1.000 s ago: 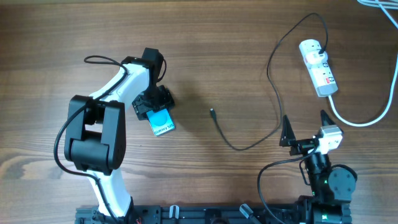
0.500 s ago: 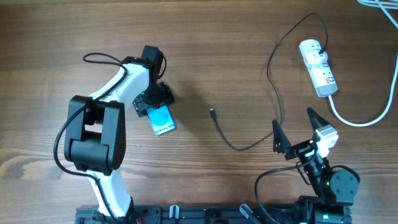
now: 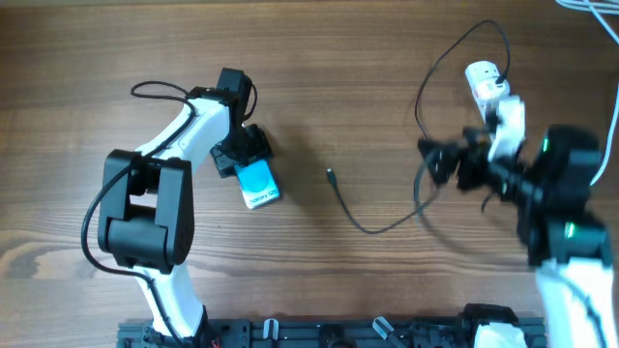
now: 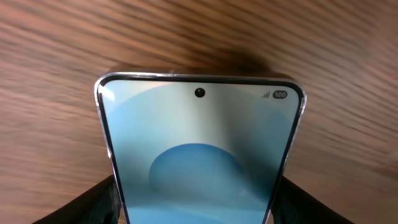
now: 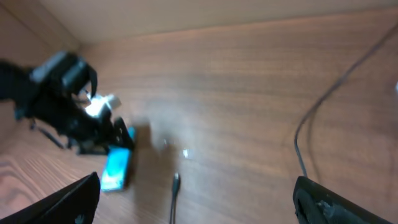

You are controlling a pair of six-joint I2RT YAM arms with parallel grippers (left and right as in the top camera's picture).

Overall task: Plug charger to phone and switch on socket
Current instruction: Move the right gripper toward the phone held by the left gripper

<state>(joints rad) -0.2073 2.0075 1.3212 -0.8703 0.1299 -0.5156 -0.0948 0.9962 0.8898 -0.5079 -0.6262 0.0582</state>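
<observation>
phone (image 3: 259,186): 9 o'clock of table centre, pinched by left gripper (image 3: 244,159) | charger plug (image 3: 330,175): loose, centre | socket (image 3: 482,81): 2 o'clock | right gripper (image 5: 196,185): spread wide, empty | risk: a hasty reach could nudge the tiny plug aside or pinch it crooked

A brown wooden tabletop (image 3: 319,77) fills the overhead view, its grain running left to right in darker streaks (with a swirl near the lower left corner). A black rail (image 3: 329,336) lines its near edge. In the right wrist view a paler tan panel (image 5: 186,15) rises beyond it. The light is soft and even.
</observation>
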